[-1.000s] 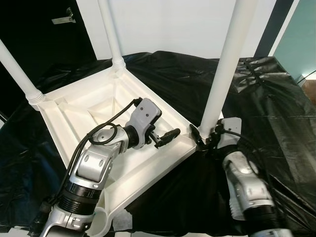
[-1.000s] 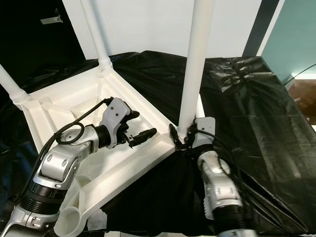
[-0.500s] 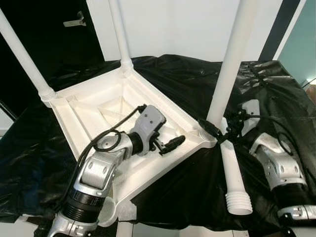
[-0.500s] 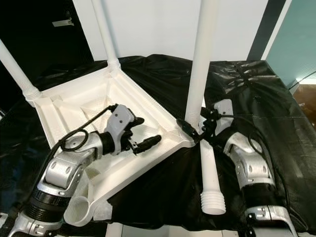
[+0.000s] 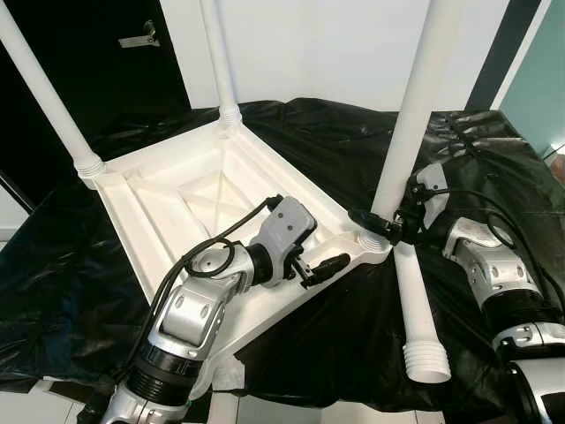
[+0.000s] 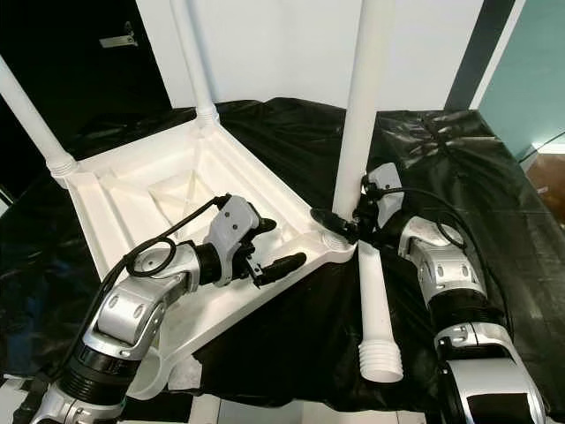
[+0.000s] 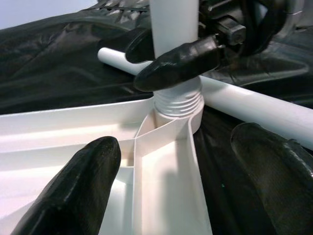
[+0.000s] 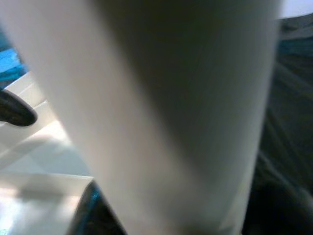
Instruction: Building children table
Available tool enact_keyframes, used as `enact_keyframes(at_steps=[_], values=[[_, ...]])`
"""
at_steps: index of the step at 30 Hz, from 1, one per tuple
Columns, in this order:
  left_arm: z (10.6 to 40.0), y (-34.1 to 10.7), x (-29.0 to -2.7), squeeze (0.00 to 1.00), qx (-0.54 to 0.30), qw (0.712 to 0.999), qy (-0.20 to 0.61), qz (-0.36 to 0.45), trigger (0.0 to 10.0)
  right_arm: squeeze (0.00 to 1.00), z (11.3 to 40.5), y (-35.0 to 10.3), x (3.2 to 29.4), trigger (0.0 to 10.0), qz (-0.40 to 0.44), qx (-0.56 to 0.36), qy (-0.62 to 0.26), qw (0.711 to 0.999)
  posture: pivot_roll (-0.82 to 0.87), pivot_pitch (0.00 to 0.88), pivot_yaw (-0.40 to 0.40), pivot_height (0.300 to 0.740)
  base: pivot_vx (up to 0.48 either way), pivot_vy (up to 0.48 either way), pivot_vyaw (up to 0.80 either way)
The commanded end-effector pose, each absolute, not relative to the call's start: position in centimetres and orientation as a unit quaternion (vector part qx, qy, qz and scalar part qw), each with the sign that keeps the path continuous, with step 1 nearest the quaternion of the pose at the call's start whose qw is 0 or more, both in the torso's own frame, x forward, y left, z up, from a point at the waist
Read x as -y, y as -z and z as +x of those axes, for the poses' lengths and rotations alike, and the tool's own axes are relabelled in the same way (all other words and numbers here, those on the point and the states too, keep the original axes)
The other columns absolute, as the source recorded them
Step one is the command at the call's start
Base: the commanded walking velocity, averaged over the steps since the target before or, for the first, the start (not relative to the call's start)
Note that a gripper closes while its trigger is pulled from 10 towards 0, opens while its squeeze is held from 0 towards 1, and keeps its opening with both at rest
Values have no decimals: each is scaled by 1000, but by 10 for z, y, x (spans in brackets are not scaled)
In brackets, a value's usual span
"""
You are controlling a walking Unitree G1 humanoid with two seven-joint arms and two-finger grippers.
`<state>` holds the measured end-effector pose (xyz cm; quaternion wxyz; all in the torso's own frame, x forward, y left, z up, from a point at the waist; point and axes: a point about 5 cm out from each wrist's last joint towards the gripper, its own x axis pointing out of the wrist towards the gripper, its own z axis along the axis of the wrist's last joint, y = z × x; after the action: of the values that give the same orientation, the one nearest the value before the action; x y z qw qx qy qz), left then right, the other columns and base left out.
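Observation:
A white plastic children's table (image 5: 168, 190) lies upside down on a black sheet. Three white legs stand in its corners: at the left (image 5: 44, 88), at the back (image 5: 219, 53) and at the near right (image 5: 415, 115). Another leg (image 5: 415, 309) lies loose on the sheet beside that corner. My right gripper (image 5: 375, 223) is shut on the near right leg just above its threaded base; one finger (image 7: 181, 61) crosses in front of it. My left gripper (image 5: 331, 263) is open, its fingers (image 7: 93, 171) either side of the rim rib leading to that corner.
The black sheet (image 5: 477, 159) covers the whole work surface, with wrinkles at the right. The surface's front edge runs just below the loose leg's threaded end (image 5: 427, 364). A dark door (image 5: 115, 53) and a white wall (image 5: 309, 44) stand behind.
My left gripper has slid along the rim towards the near right corner. The right wrist has risen while staying on the leg. The camera has pulled back since a second ago.

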<state>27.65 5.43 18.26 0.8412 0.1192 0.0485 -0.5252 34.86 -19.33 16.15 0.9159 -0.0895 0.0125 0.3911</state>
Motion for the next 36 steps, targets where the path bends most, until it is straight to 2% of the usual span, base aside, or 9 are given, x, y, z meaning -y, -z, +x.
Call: enact_keyframes(at_steps=[1,10,11,12,13,14,20,30,36], values=[[285,-178,-58,0,-55,881,454,124,10000,0,349,-157,199,0,-89,-30,-380,920,-37,0,-5,740,0,0,0],[293,-175,-61,0,-55,896,422,129,10000,0,353,-139,202,0,-96,-56,-289,951,-37,0,-4,740,0,0,0],[293,-175,-61,0,-54,896,421,130,10000,0,353,-139,202,6039,-97,-56,-283,953,-37,0,-4,740,0,0,0],[294,-175,-62,0,-53,897,419,131,10000,0,353,-136,199,8627,-104,-54,-272,955,-35,0,3,740,0,0,0],[294,-175,-62,0,-53,897,419,131,10000,0,353,-136,199,8627,-104,-54,-272,955,-35,0,3,740,0,0,0],[295,-175,-64,0,-53,898,416,134,10000,0,352,-133,194,10000,-104,-52,-255,960,-30,0,5,740,0,0,0],[297,-172,-75,0,-54,903,398,149,10000,0,342,-113,172,10000,-80,-57,-149,984,6,0,-17,740,0,0,0],[299,-173,-74,0,-51,911,382,143,10000,0,325,-104,146,10000,-32,-53,3,998,13,0,-45,740,0,0,0],[299,-174,-71,0,-48,913,379,142,10000,0,320,-106,131,10000,-10,-49,7,999,-5,0,-38,740,0,0,0]])
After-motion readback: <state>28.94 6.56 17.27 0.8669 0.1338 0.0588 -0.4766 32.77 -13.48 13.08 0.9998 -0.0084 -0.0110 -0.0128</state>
